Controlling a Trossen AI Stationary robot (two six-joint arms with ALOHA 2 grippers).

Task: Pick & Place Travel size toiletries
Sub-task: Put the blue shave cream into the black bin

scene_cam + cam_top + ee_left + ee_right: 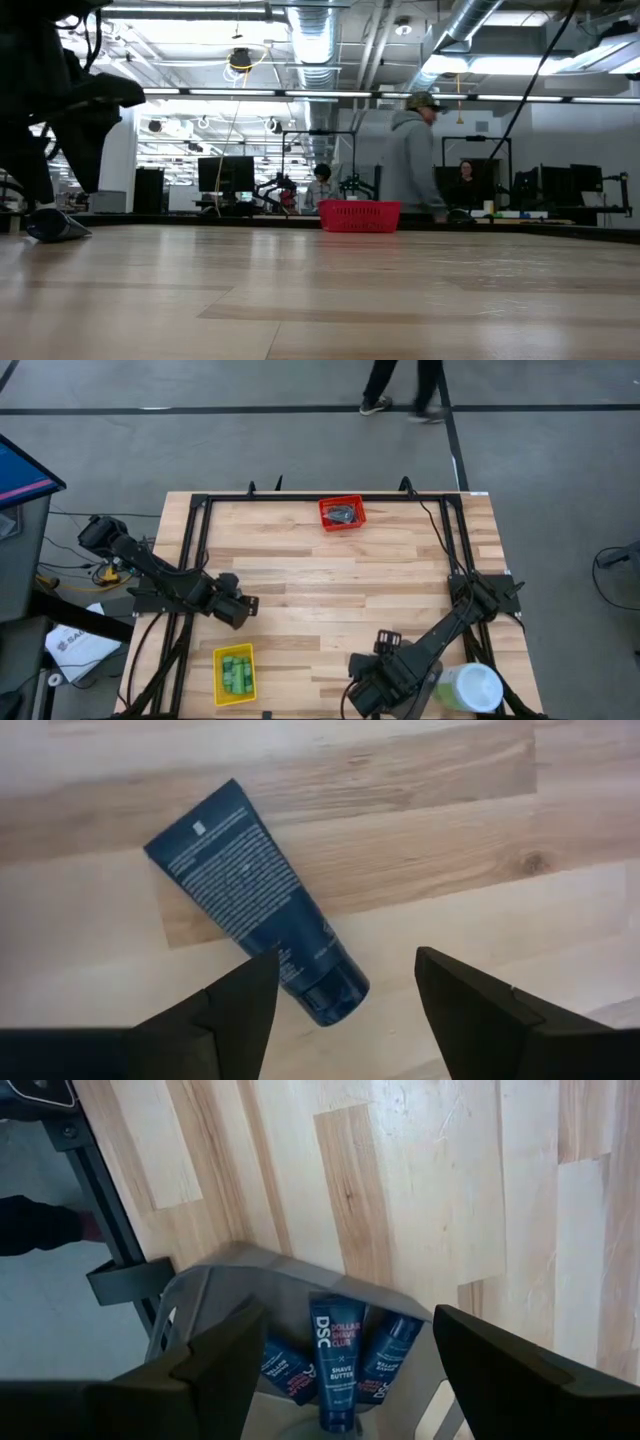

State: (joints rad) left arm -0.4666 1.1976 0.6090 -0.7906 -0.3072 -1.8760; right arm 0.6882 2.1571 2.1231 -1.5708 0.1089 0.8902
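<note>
A dark blue tube (245,870) lies flat on the wood, its cap end (335,998) toward my left gripper (345,982). That gripper is open and low over the table's left side (240,610), one finger on each side of the cap end. My right gripper (350,1335) is open and empty above a grey container (200,1295) at the near edge (375,685), which holds three blue tubes (335,1355). Green bottles (237,672) lie in a yellow bin (222,690). Dark grey pucks (343,514) lie in a red bin (325,520).
A big pale green and white tub (470,688) stands at the near right, beside my right arm. The red bin also shows in the low view (360,215). A black frame (200,530) runs along the table's sides and far edge. A person (410,150) walks beyond the far edge.
</note>
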